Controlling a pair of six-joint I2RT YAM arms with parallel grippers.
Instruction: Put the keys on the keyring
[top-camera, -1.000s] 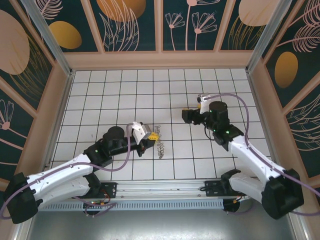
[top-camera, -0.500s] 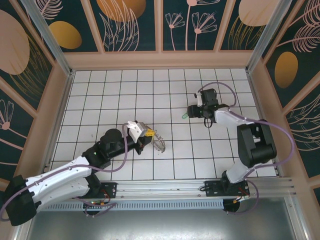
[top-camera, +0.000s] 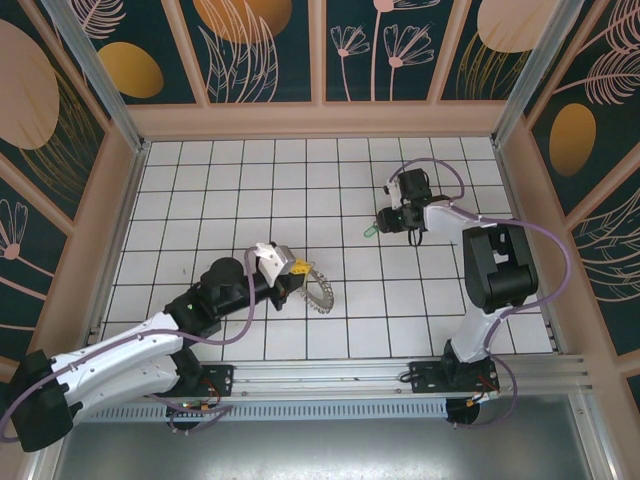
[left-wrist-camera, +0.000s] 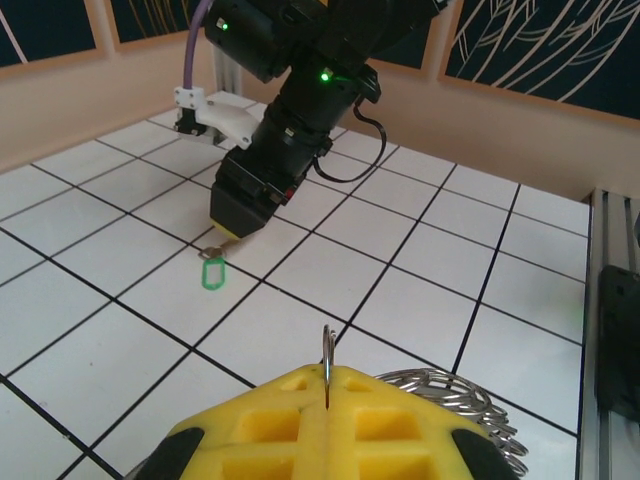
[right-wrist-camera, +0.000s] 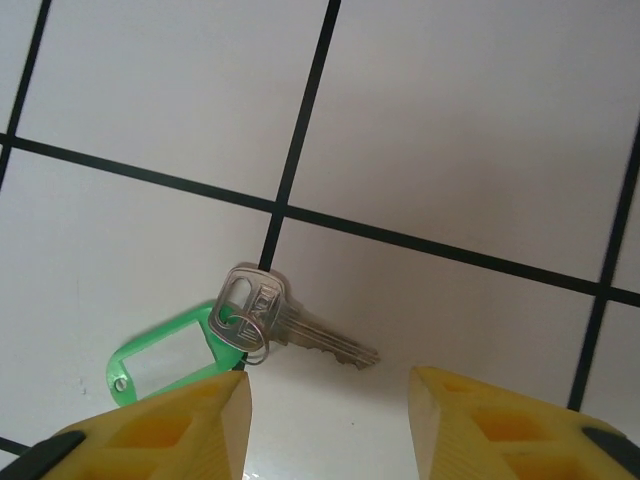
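Right wrist camera looks straight down on my white tiled table top (right-wrist-camera: 450, 120) with its black grid lines. A small silvery metal key (right-wrist-camera: 290, 322) lies flat there, just beside a crossing of two lines, blade pointing lower right. A little wire loop joins its head to a light-green plastic tag (right-wrist-camera: 165, 355) with a clear window, lying at the key's left. My right gripper (right-wrist-camera: 330, 420) stands open: its two yellow fingertips (right-wrist-camera: 170, 425) sit apart at the bottom edge, the blade tip just ahead of the gap, and neither touches the key. Whether the left one touches the tag I cannot tell.

From the top external camera, my right gripper (top-camera: 390, 218) reaches over the centre-right tiles with the green tag (top-camera: 370, 231) just beside it. My left gripper (top-camera: 295, 272) lies left of centre, well apart from the key, with a large flat grey metal keyring (top-camera: 318, 290) with a scalloped, fringed rim at its tip.

From my left wrist, my yellow pads (left-wrist-camera: 400, 420) are pressed together on a thin wire of the keyring (left-wrist-camera: 455, 395), which rises from the seam between them.
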